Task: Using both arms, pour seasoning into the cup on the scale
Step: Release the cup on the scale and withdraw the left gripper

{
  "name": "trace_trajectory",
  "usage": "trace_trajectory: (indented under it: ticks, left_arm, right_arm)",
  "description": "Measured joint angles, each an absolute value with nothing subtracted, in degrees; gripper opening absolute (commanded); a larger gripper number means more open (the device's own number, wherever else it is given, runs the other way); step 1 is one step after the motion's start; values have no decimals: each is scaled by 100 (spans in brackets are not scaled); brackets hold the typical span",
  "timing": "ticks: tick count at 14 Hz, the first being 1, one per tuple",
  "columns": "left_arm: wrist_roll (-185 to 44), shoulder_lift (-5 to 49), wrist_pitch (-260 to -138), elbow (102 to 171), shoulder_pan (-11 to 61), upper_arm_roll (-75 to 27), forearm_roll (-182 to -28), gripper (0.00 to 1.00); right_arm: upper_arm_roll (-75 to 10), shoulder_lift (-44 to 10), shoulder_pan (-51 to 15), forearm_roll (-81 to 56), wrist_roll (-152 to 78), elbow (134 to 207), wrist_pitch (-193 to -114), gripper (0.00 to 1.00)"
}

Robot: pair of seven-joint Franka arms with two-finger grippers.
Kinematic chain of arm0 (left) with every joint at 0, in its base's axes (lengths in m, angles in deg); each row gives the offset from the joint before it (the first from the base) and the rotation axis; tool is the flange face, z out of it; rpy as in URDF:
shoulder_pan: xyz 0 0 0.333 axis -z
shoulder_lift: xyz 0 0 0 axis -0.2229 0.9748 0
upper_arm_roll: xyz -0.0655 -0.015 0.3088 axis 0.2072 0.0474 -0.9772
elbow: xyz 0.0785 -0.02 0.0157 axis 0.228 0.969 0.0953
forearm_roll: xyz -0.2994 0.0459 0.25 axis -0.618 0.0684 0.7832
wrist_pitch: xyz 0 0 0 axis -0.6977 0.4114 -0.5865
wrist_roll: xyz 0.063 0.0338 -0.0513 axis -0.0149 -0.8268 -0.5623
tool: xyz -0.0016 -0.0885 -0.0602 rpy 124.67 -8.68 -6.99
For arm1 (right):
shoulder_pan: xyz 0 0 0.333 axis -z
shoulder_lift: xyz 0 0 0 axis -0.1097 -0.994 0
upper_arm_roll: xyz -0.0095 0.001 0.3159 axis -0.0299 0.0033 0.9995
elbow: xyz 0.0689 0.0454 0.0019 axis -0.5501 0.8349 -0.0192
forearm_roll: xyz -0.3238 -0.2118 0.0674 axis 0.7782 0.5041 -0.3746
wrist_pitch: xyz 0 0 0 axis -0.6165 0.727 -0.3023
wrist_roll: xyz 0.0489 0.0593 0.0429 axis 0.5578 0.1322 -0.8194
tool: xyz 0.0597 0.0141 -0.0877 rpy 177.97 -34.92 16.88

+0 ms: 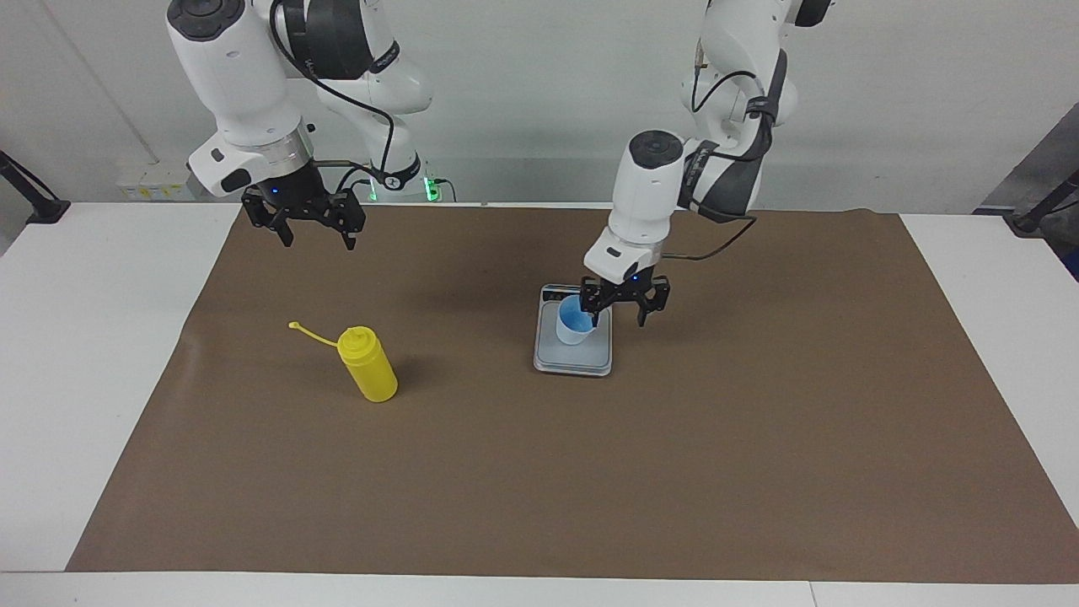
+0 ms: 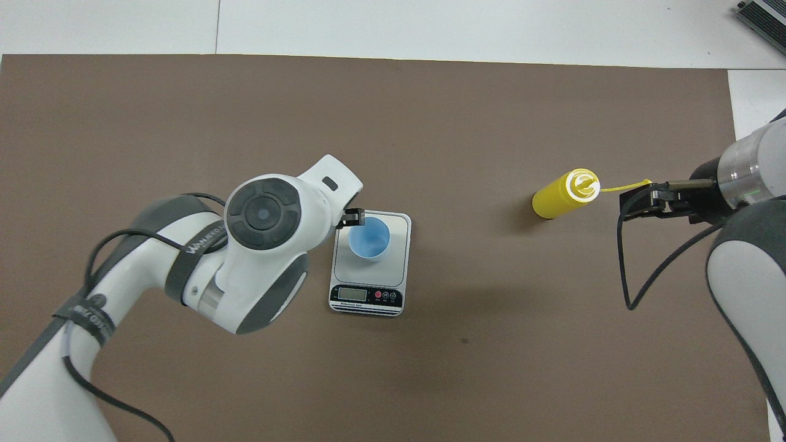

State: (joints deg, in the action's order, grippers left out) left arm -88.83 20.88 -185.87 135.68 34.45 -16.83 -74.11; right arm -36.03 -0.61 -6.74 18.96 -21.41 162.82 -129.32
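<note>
The yellow seasoning bottle [image 1: 368, 364] stands upright on the brown mat toward the right arm's end, its cap strap [image 1: 308, 331] hanging open to one side. It also shows in the overhead view [image 2: 562, 195]. The pale blue cup [image 1: 577, 324] stands on the silver scale [image 1: 582, 362], whose display faces the robots. My left gripper [image 1: 621, 314] is open and low over the scale, with one finger at the cup's rim. In the overhead view the left wrist hides it except for one fingertip [image 2: 354, 216] beside the cup [image 2: 369, 239] on the scale [image 2: 398, 270]. My right gripper [image 1: 316, 236] is open and empty, raised over the mat near the bottle's strap [image 2: 626, 185].
The brown mat [image 1: 759, 464] covers most of the white table [image 1: 84, 337]. White table strips show at both ends and along the edge farthest from the robots. A power strip [image 1: 156, 187] lies by the wall near the right arm's base.
</note>
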Motion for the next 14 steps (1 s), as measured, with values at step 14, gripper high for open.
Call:
trace_trajectory:
  ticks: [14]
  left_arm:
    - [-5403,968,-16160,12858,877,-1752,-7627,100]
  right_arm:
    - [-3608,-61,-512,1840,-3386,16286,-13162,100]
